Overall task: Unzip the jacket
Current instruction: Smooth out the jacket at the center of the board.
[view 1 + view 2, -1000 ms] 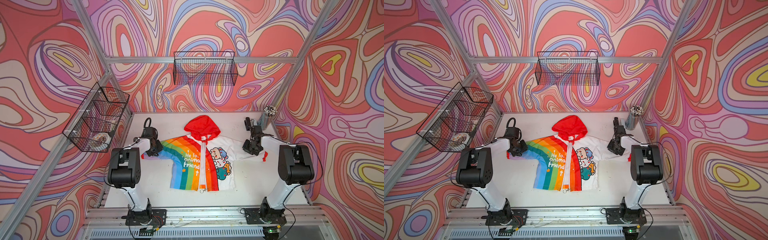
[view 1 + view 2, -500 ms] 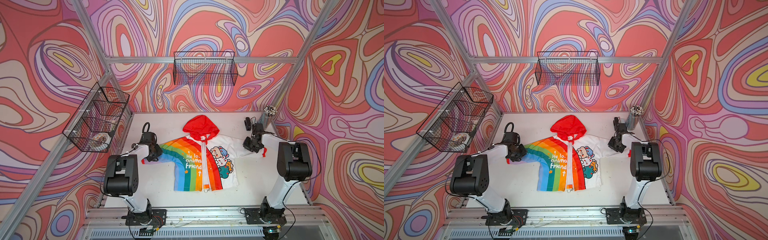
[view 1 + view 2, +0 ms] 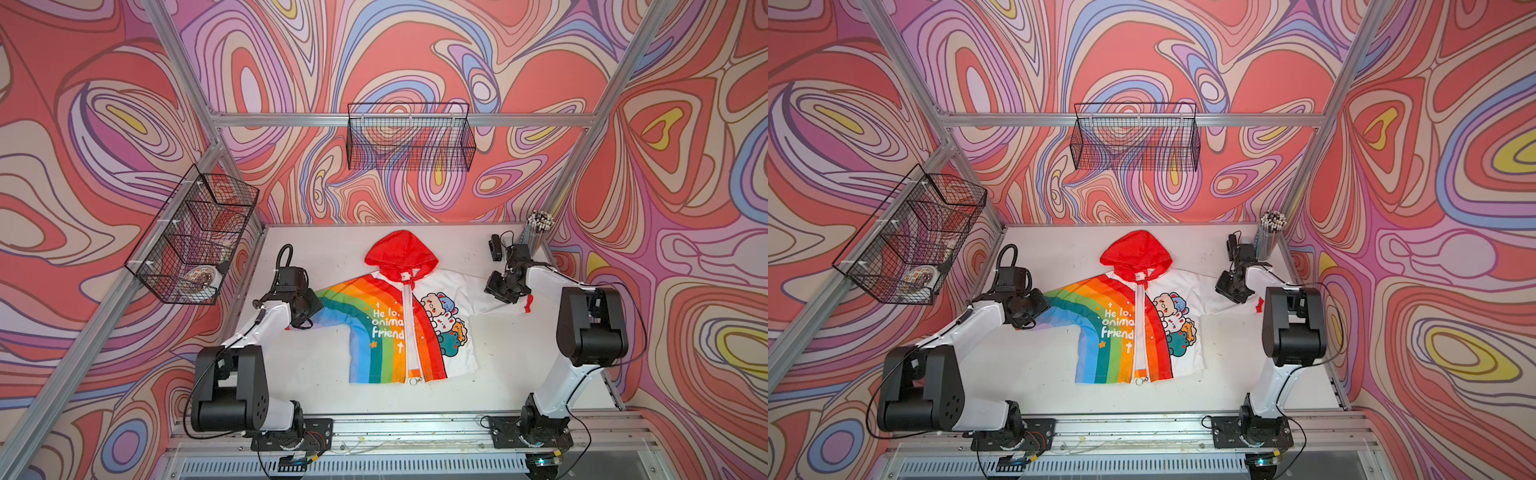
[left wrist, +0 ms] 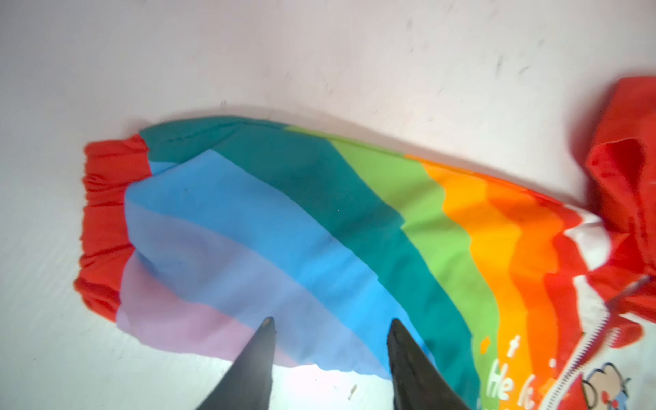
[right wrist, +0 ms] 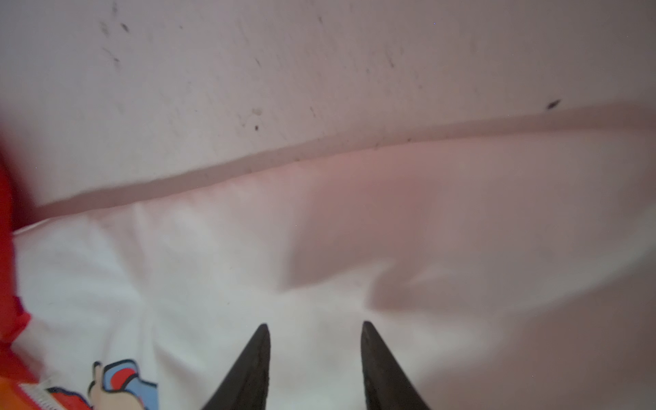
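While flat, jacket (image 3: 384, 328) seemingly zipped

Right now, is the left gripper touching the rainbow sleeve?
Cannot tell. In the left wrist view the open left gripper hangs over the sleeve, but neither gap nor contact shows plainly.

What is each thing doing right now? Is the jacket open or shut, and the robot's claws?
jacket, flat on the table, front up, sleeves spread.
zipper, front halves together; zipped or not, cannot tell.
left gripper, open over the rainbow sleeve.
right gripper, open over the white sleeve.
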Available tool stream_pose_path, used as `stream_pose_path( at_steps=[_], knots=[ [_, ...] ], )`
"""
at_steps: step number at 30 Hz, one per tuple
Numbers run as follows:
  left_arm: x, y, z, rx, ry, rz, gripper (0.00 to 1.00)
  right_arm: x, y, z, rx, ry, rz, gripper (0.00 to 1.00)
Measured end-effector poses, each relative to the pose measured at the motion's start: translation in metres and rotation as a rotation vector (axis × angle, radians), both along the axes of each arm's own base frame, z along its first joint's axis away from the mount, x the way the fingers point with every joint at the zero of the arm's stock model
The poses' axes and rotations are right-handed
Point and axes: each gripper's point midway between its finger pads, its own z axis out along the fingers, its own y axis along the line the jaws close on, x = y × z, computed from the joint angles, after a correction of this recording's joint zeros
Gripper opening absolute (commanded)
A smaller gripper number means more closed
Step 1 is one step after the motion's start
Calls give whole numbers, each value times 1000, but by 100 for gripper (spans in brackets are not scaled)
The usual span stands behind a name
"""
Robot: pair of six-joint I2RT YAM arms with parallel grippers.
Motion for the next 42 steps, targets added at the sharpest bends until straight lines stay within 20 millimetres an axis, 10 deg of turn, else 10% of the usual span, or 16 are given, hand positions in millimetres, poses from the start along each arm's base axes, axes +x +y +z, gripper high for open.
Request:
stream_pose_path(
  at_steps=[6,10,17,28,42],
  knots=[
    [-2,1,63,30,-186,-26,88,3,1,90,-9,-232,10,69],
    [-7,-4,89,31,-270,-64,90,-4,6,110,6,-304,24,71],
    [-20,-25,84,1,-298,-169,81,-34,35,90,139,-318,115,61],
    [9,-134,49,-36,-253,-513,63,-58,124,68,232,-310,406,47],
    [74,-164,5,-67,-184,-528,56,-107,180,4,265,-126,544,39]
  ],
)
